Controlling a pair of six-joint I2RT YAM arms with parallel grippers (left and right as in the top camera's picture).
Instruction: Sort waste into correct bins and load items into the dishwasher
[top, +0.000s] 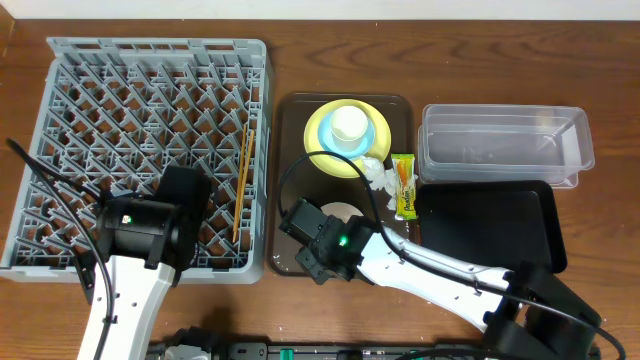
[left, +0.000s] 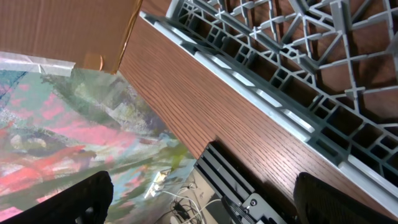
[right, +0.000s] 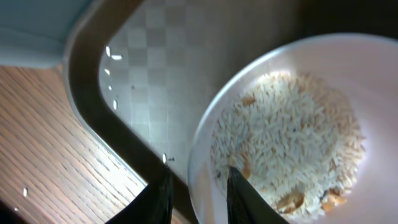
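Count, by the overhead view:
- 1 grey dish rack (top: 140, 150), filling the far-left part of the desk (top: 330, 65).
- 1 pair of wooden chopsticks (top: 244, 185), lying in the rack along its right wall.
- 1 dark brown serving tray (top: 292, 120) at the desk's middle, just right of the rack.
- 1 yellow plate (top: 322, 158) on the tray's far half. It carries 1 light blue bowl (top: 371, 135), and 1 white cup (top: 350, 125) stands in the bowl.
- 1 crumpled tissue (top: 378, 172) at the plate's near-right rim, touching 1 green-and-orange snack wrapper (top: 404, 186) at the tray's right edge.
- 1 white bowl (right: 348, 68) on the tray's near half, holding whitish rice-like crumbs (right: 286, 137) with a few beige bits.
- 1 clear tub (top: 505, 145) at the far right.
- 1 black tray (top: 490, 225) just beside the tub, on its near side.

Arms: 2.
- The right arm (top: 440, 270) comes in low from the near-right corner and crosses the black tray's near-left corner. Its wrist is over the serving tray's near-left part.
- The right gripper (right: 198, 196) straddles the white bowl's rim. One finger (right: 158, 199) is outside the wall and the other is inside among the crumbs. The jaws are narrow, but I cannot tell whether they are clamped on the rim.
- The left arm (top: 130, 270) rises from the near edge, with its wrist over the rack's near rim.
- The left gripper (left: 205, 196) is spread wide with nothing between its fingers.
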